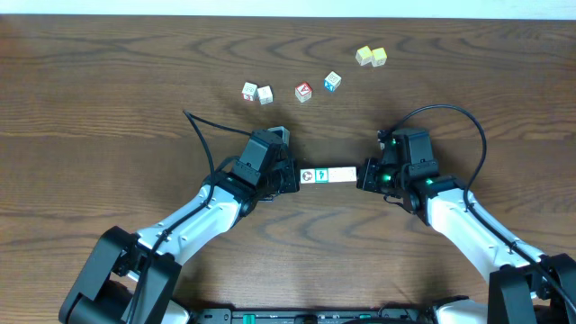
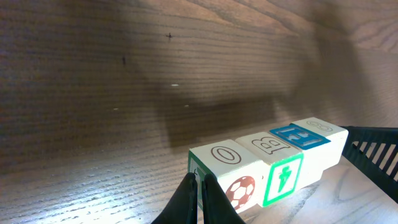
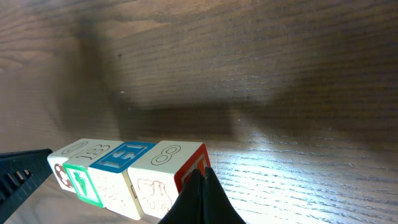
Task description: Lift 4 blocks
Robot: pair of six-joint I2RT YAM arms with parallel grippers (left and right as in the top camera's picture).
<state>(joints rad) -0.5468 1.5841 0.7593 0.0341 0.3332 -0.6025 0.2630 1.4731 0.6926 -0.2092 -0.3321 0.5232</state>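
Note:
Four blocks point(image 1: 328, 175) form one tight row between my two grippers at the table's middle. Shut, the left gripper point(image 1: 295, 177) presses its closed tips point(image 2: 199, 180) against the end face of the block with an O and a football point(image 2: 227, 174). Then come a green-figure block point(image 2: 280, 168), a blue-topped block point(image 2: 303, 135) and a white end block point(image 2: 326, 128). My right gripper point(image 1: 360, 175) is also shut, tips point(image 3: 200, 174) pushed against the red end face of the block marked 8 point(image 3: 163, 177). The row's shadow lies apart from it on the wood, so it seems to hang above the table.
Loose cubes lie at the back of the table: two whitish ones point(image 1: 256, 93), a red-faced one point(image 1: 303, 91), a blue-faced one point(image 1: 333, 81) and a yellow pair point(image 1: 371, 57). Black cables loop behind both arms.

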